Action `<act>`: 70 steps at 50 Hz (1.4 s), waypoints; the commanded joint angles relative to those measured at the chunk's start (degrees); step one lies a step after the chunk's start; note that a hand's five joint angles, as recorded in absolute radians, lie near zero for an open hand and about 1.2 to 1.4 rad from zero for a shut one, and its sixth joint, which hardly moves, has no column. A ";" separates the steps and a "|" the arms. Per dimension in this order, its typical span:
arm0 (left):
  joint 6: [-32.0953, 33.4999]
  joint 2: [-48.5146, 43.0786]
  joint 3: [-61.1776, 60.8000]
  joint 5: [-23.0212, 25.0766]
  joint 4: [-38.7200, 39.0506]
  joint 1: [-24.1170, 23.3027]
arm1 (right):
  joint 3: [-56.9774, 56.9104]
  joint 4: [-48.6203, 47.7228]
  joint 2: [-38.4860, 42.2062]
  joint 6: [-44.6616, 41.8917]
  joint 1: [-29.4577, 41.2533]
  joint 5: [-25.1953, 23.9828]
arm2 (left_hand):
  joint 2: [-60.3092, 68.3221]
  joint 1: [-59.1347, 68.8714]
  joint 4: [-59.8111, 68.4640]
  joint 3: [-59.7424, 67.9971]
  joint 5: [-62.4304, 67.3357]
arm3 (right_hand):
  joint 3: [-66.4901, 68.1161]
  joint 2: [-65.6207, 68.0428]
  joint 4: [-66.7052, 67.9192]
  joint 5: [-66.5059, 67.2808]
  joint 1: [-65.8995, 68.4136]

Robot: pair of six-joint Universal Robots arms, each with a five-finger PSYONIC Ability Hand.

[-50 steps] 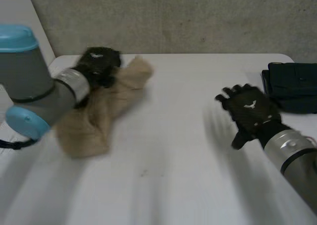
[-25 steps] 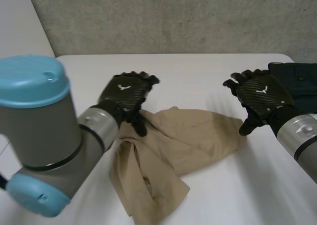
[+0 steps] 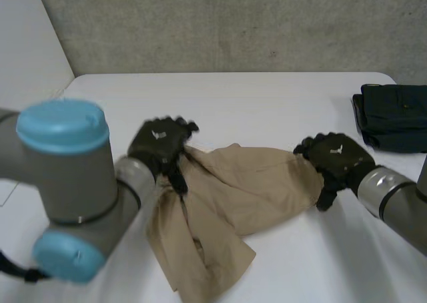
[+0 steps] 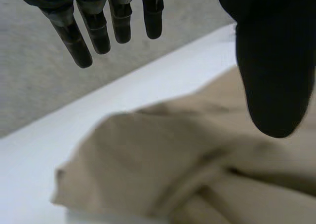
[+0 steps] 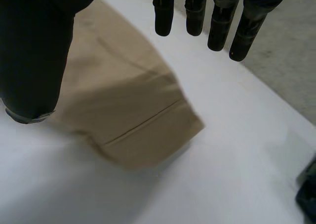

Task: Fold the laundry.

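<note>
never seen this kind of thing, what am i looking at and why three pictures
A robot with two arms, each ending in a black hand. The wide picture looks down from between the arms; the other two come from wrist cameras looking along each palm. On the white table lie a crumpled tan cloth and, near the right arm, a folded dark garment. The left hand is at one end of the cloth, the right hand at the other. Both are open, holding nothing.
</note>
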 commanded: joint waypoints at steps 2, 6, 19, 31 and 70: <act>4.48 -7.07 15.09 3.24 -6.21 5.05 | -10.92 6.55 3.81 4.68 -0.84 0.23 | 5.13 5.22 5.13 5.26 6.00 | -2.20 -2.81 -3.38 -3.86 -1.57; 7.12 -11.99 22.21 4.65 -10.52 6.63 | -19.34 11.72 9.60 5.20 -0.14 0.50 | 5.13 5.22 5.13 5.26 6.00 | -2.20 -2.81 -3.38 -3.86 -1.57; 9.05 -27.29 40.77 5.27 -24.76 8.48 | -36.68 23.60 25.08 4.76 -0.05 0.67 | 9.50 9.59 9.50 9.63 10.37 | -2.20 -2.81 -3.38 -3.86 -1.57; 9.23 -27.82 39.80 5.01 -25.12 8.39 | -41.25 24.31 30.10 4.50 -0.05 1.38 | 66.29 66.38 66.29 66.42 67.16 | 40.01 39.40 38.83 38.35 40.64; 5.37 15.86 32.59 4.04 -19.14 6.10 | -45.03 26.42 -12.43 5.47 2.24 0.76 | 66.34 66.43 66.34 66.47 67.21 | 67.80 67.19 66.62 66.14 68.43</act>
